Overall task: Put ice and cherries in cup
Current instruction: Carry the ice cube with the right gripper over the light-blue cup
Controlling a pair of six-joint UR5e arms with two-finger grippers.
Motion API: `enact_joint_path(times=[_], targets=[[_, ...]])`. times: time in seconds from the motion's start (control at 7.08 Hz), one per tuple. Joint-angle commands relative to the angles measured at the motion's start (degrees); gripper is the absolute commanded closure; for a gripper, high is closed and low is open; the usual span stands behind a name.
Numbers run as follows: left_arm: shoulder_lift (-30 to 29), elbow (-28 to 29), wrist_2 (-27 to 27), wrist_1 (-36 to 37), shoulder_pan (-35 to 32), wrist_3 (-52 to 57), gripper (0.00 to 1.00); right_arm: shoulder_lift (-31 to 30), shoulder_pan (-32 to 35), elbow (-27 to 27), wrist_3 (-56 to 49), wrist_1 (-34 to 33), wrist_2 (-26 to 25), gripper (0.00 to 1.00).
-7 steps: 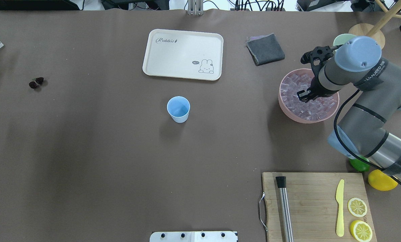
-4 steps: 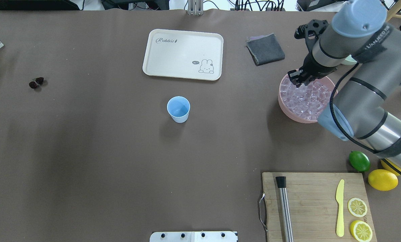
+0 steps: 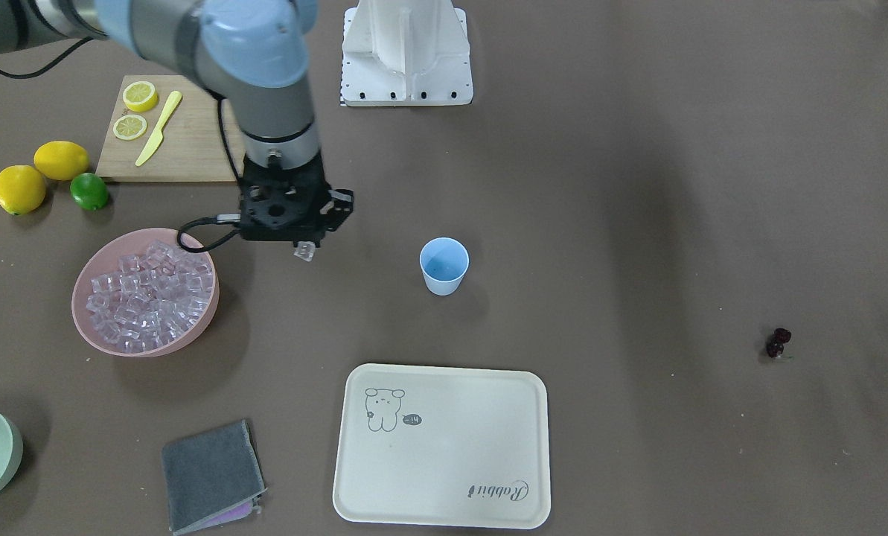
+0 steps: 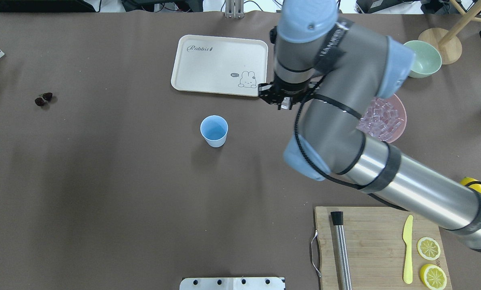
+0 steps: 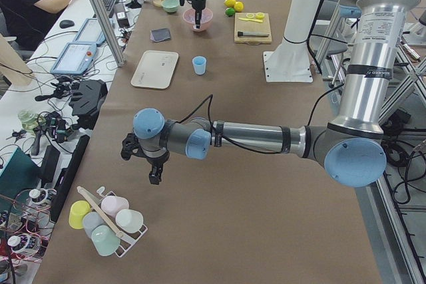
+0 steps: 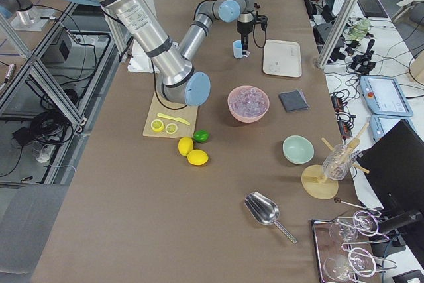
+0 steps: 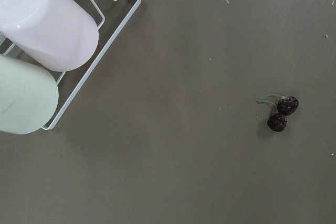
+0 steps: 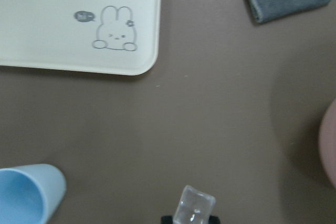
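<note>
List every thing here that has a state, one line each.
Cup: upright, empty.
Right end effector: shut on ice cube, held in the air.
Left end effector: open or shut unclear.
Pink bowl: full of ice.
Cherries: lying loose, ungrasped.

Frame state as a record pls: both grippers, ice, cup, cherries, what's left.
right gripper: shut on one ice cube, above the table, between pink bowl and cup
left gripper: at the table's far left end; open or shut cannot be told; its wrist camera sees the cherries
cup: upright, mid-table, looks empty
cherries: on the table, far from the cup
bowl stock: ice heaped in the pink bowl
left to do: ice cube into cup, then cherries
</note>
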Motion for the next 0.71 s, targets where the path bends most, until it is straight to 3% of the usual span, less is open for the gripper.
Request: enact_joint_path(times=[0.0, 0.28, 0.42, 0.56], targets=[[0.1, 0.1, 0.0, -0.4, -0.1, 0.0, 0.02, 10.5, -5.1, -11.3, 9.7, 3.5, -3.0, 0.73], [0.1, 0.1, -0.1, -0.4, -0.1, 0.0, 0.02, 10.6, -6.9, -12.8, 12.7, 9.2, -5.6, 0.71], [0.1, 0.1, -0.1, -0.4, -0.1, 0.0, 0.02, 10.2, -6.9, -12.8, 12.1, 9.8, -5.5, 0.6], [0.1, 0.1, -0.1, -0.4, -0.1, 0.0, 0.02, 10.1, -6.9, -12.8, 11.9, 10.1, -5.5, 0.37]])
